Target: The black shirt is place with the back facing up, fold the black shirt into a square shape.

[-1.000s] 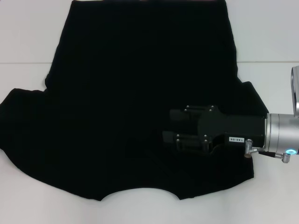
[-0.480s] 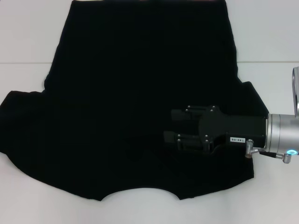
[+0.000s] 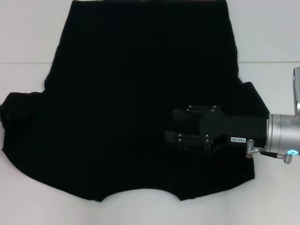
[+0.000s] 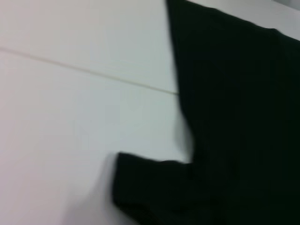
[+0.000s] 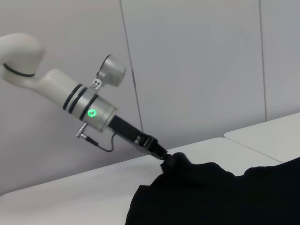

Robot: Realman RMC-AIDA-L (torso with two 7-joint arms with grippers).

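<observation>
The black shirt [image 3: 140,93] lies spread flat on the white table, its curved neckline toward the near edge. My right gripper [image 3: 169,126] hovers over the shirt's right half, fingers pointing left and open, with only dark cloth showing between them. My left gripper is outside the head view. In the right wrist view the left gripper [image 5: 164,156] is shut on a bunched, slightly raised bit of the shirt [image 5: 225,197] at its left sleeve. The left wrist view shows that sleeve [image 4: 154,187] beside the shirt's side edge.
The white table [image 3: 28,37] has a thin seam line [image 3: 23,63] running across it behind the sleeves. Bare table shows on both sides of the shirt and along the near edge. A grey panelled wall [image 5: 187,56] stands behind the left arm.
The tip of the left sleeve has drawn slightly inward from the picture's left edge. The right gripper has shifted a few pixels to the right.
</observation>
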